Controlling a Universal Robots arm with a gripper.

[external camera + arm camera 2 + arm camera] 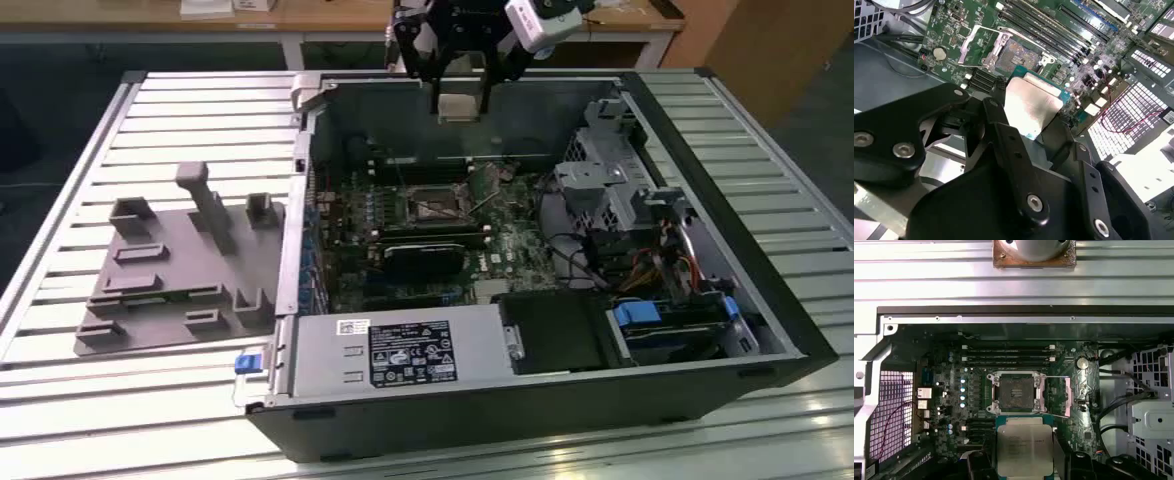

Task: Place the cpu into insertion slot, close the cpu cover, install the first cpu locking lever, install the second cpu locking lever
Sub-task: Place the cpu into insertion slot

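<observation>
Matt silvery metal cpu (1021, 444), shiny metal rim on insertion slot (1015, 392), glossy green circuit board (979, 412)

We count one insertion slot (1015, 391), and we place everything else by it. Hinged open just beside it stands one cpu cover (1068, 397). Near the slot but apart from it hangs one cpu (1023, 447), pinched in one claw (458, 105). On another side of the slot we make out four long memory slots (1008, 359), side by side. Past the cover from the slot sits one round coin cell (1082, 362). One computer case (787, 330) encloses the slot, and outside it, on the one worktop (80, 420), lies one grey fixture (174, 280).
</observation>
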